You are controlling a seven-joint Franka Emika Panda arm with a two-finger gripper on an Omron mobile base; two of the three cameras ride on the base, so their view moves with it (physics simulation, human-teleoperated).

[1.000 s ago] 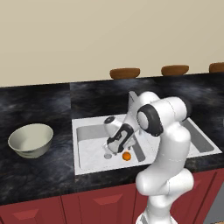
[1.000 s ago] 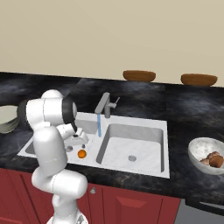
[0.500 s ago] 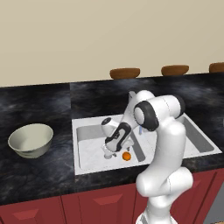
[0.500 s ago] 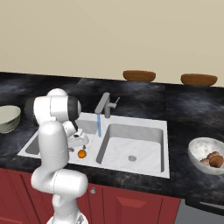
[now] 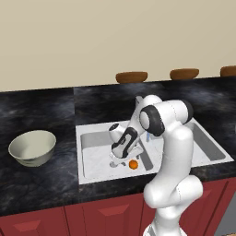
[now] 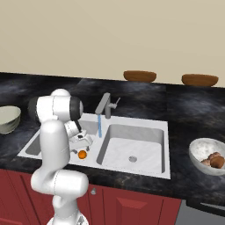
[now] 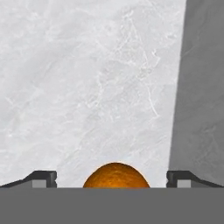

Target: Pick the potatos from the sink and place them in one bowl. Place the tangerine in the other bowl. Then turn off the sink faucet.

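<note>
Orange against the pale floor of the sink, the tangerine lies in the left basin near its front edge, just beside the divider. The gripper hangs over it with fingers spread wide, holding nothing. I judge it best to drop straight down until the tips straddle the fruit's middle, then close gently so it does not roll off.

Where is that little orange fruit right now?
The tangerine lies on the floor of the sink's left basin near its front wall, between the open gripper's fingertips.
</note>
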